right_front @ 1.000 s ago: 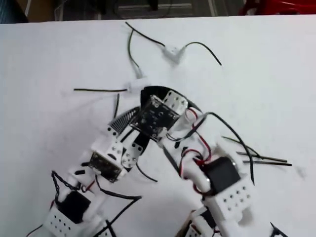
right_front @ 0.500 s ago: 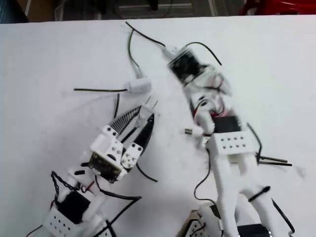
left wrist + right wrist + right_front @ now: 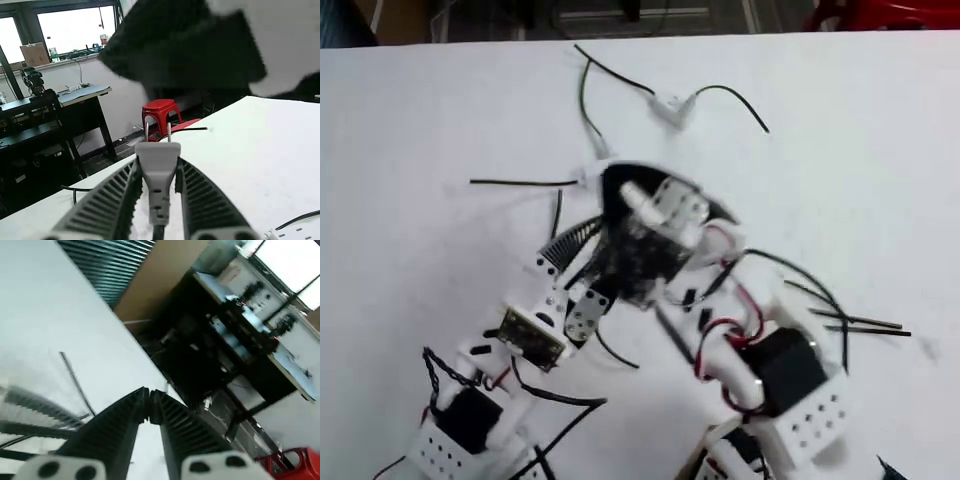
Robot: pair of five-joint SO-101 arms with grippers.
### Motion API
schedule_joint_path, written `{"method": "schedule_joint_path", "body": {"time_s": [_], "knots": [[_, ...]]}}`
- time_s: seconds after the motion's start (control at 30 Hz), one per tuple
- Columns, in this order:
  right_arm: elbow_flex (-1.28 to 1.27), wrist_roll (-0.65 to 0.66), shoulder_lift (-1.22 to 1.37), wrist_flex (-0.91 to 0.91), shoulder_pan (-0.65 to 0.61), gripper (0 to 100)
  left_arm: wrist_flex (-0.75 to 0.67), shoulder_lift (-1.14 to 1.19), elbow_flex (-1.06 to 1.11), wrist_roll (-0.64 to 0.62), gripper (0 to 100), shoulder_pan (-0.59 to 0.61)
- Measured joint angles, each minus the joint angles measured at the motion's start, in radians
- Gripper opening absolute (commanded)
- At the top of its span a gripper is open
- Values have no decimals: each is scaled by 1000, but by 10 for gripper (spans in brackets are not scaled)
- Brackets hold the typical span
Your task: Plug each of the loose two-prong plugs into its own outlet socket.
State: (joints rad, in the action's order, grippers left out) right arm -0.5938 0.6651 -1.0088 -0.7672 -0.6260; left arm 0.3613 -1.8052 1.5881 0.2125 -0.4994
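Left gripper pinches the grey plastic two-prong plug, prongs outward above the white table; right gripper pressed together on nothing (crowding over the left arm); likely fault: arms collide, knocking the plug askew short of the small white socket.

Left pincer grips a plug by its body. Right pincer is closed tip to tip; right arm leans across above the left pincer.

I had high camera looking steeply down on counter. My wrist cameras sat close behind left pincer, right pincer, facing outward low across same counter.
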Motion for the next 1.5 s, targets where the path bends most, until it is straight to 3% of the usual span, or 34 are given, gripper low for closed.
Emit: {"method": "schedule_joint_path", "body": {"time_s": [0.13,0.4,0.67,0.9,1.1,1.27,1.5], "knots": [[-129,0,18,104,17,19,0,0,0,0,22,0],[-238,86,204,331,203,19,2,3,5,0,22,-3],[-255,97,359,423,356,19,0,-2,0,0,22,0],[-101,97,206,233,313,19,0,-3,0,0,22,0],[-26,98,84,83,86,19,0,-3,0,0,22,0],[-86,95,157,155,20,19,0,-3,0,0,22,2],[-86,94,410,371,167,19,5,2,6,-5,22,28]]}}
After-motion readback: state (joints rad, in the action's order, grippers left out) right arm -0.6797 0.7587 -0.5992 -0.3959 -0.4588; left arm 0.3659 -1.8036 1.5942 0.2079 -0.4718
